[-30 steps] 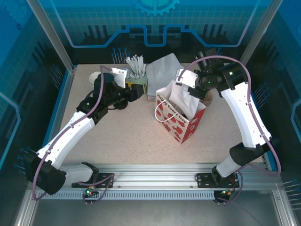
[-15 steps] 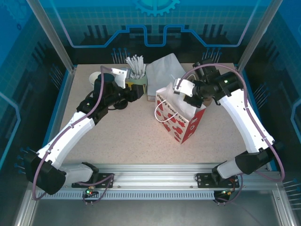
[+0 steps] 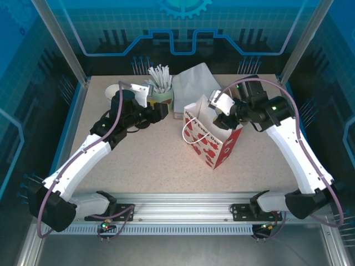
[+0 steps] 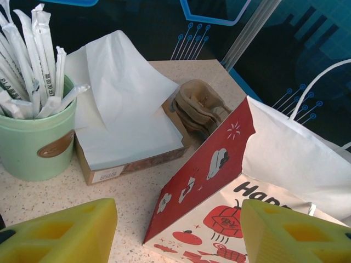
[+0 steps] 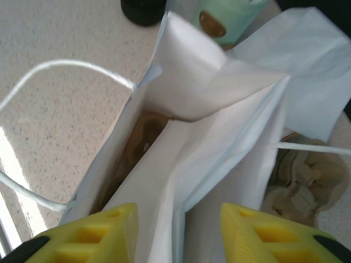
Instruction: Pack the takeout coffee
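Hovering over the open mouth of the bag (image 5: 219, 109), the right gripper (image 5: 178, 233) has its fingers apart; a white paper fold runs between them, and I cannot tell whether they touch it. A brown moulded shape (image 5: 143, 137) lies inside the bag. A pulp carrier (image 5: 307, 181) sits outside it at 4 o'clock. The coffee (image 5: 142, 11), seen as a black lid, stands on the tabletop (image 5: 66, 33) at 11 o'clock, just beside the stick cup (image 5: 227, 13). The left gripper (image 4: 178, 230), fingers apart and empty, faces the bag, with the napkin box (image 4: 126, 137) at its 11 o'clock.
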Controlling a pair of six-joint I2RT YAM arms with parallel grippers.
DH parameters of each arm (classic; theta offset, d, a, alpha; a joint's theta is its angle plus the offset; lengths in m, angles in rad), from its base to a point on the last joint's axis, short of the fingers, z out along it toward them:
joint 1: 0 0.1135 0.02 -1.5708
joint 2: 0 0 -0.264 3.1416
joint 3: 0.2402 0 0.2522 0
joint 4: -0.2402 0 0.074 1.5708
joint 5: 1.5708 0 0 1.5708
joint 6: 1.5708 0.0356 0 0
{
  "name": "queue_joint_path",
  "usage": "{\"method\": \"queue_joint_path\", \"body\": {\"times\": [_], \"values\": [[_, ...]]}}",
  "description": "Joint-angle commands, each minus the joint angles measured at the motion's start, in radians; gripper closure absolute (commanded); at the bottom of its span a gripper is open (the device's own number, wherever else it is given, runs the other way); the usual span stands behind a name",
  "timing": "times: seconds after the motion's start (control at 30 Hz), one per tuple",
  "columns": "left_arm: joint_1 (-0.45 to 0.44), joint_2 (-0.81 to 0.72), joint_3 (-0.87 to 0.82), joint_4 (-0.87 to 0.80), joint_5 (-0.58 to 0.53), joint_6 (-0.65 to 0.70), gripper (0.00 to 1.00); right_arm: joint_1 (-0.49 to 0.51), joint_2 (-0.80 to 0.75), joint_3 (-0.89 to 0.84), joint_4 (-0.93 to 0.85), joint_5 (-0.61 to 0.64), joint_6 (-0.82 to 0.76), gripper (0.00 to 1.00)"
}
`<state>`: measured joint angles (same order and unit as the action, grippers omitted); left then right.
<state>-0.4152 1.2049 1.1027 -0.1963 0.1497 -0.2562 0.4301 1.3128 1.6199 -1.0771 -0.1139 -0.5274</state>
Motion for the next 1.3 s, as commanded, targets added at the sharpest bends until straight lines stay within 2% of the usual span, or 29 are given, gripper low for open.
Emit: {"method": "queue_joint_path", "body": {"times": [0.0, 0.13, 0.37, 0.47, 0.6, 0.63, 0.87, 0.97, 1.03, 1.27], "values": [[-0.002, -0.034, -0.030, 0.030, -0.039, 0.013, 0.37, -0.027, -0.063, -0.030, 0.073, -0.056, 0.107, 0.55], [-0.003, -0.044, -0.055, 0.050, -0.041, 0.007, 0.37, -0.057, -0.094, -0.082, 0.111, -0.043, 0.164, 0.56], [-0.002, -0.044, -0.060, 0.053, -0.036, 0.002, 0.37, -0.063, -0.064, -0.124, 0.061, 0.001, 0.181, 0.59], [-0.002, -0.043, -0.061, 0.055, -0.036, 0.002, 0.37, -0.065, -0.058, -0.152, 0.061, 0.014, 0.180, 0.67], [-0.003, -0.042, -0.060, 0.055, -0.036, 0.002, 0.37, -0.065, -0.043, -0.157, 0.060, 0.007, 0.183, 0.90], [-0.003, -0.042, -0.061, 0.054, -0.035, 0.003, 0.37, -0.066, -0.040, -0.159, 0.064, 0.005, 0.186, 0.93], [-0.003, -0.042, -0.069, 0.057, -0.036, 0.001, 0.37, -0.054, -0.007, -0.207, 0.086, -0.023, 0.206, 0.97], [-0.003, -0.042, -0.069, 0.056, -0.039, 0.004, 0.37, -0.047, -0.004, -0.209, 0.085, -0.021, 0.213, 0.94], [-0.003, -0.042, -0.073, 0.054, -0.042, 0.007, 0.37, -0.045, -0.012, -0.192, 0.082, -0.026, 0.224, 0.87], [0.001, -0.070, -0.110, 0.061, -0.086, 0.011, 0.36, -0.062, -0.147, -0.173, 0.179, -0.056, 0.300, 0.50]]}}
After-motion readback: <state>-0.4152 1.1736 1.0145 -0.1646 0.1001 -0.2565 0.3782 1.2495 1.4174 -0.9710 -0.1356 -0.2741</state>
